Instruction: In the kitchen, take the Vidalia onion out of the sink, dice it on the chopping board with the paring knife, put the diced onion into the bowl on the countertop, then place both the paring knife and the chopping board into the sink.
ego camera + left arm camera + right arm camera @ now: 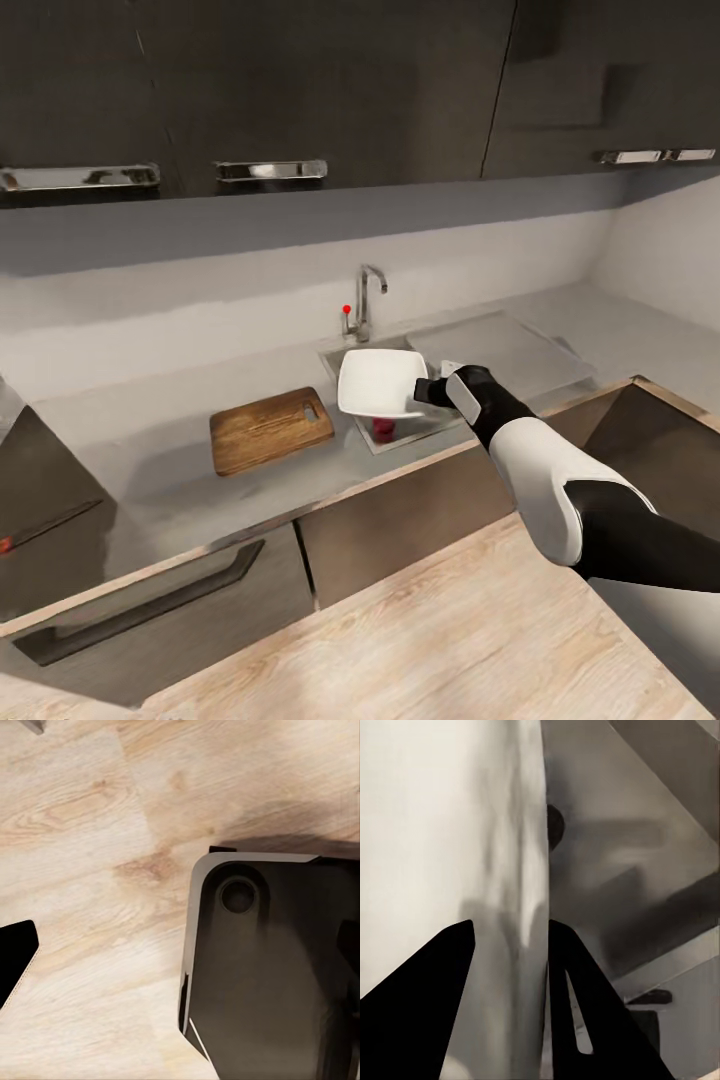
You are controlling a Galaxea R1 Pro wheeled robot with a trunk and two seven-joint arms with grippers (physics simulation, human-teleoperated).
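gripping squarish white bowl (pixel 378 383) rim, right fingers (pixel 435 1005) over steel sink (pixel 400 432).

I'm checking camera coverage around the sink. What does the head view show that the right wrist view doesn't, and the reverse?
Head view alone: the chopping board on the countertop, the tap, the sink and the Vidalia onion beneath the bowl.

Right wrist view alone: a close look at both dark fingers straddling the bowl's thin rim.

Both: the right end effector gripping the white bowl's edge.
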